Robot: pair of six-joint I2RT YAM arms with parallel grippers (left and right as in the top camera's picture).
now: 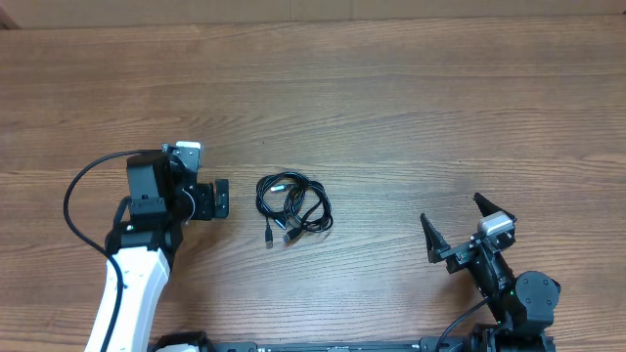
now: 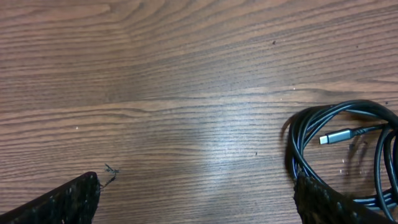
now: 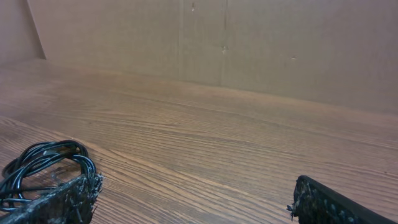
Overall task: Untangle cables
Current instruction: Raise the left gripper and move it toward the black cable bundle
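A bare wooden tabletop (image 1: 391, 98) seen from above, with two robot arms reaching in from the lower edge of the frame. Just below the centre lie the cables (image 1: 293, 210): thin black cords wound into one small overlapping coil, with a few plug ends poking out at its lower left.

The left tool (image 1: 223, 198) sits just left of the coil, not touching it, with its jaws spread wide and nothing between them. Its wrist view shows the coil at the right edge, with a silver-tipped plug (image 2: 339, 135) lying inside the loops. The right tool (image 1: 452, 213) is at the lower right, well apart from the cables, with its jaws also spread wide and nothing held. Its wrist view catches the coil at the lower left, with a brown panel (image 3: 280, 43) behind the tabletop.

No strand looks separated yet (the untangling seems not to have begun). The likely risk is closing on several loops at once. Pulling would then drag the whole coil or tighten the crossings. Clamping on a plug could let it slip free.
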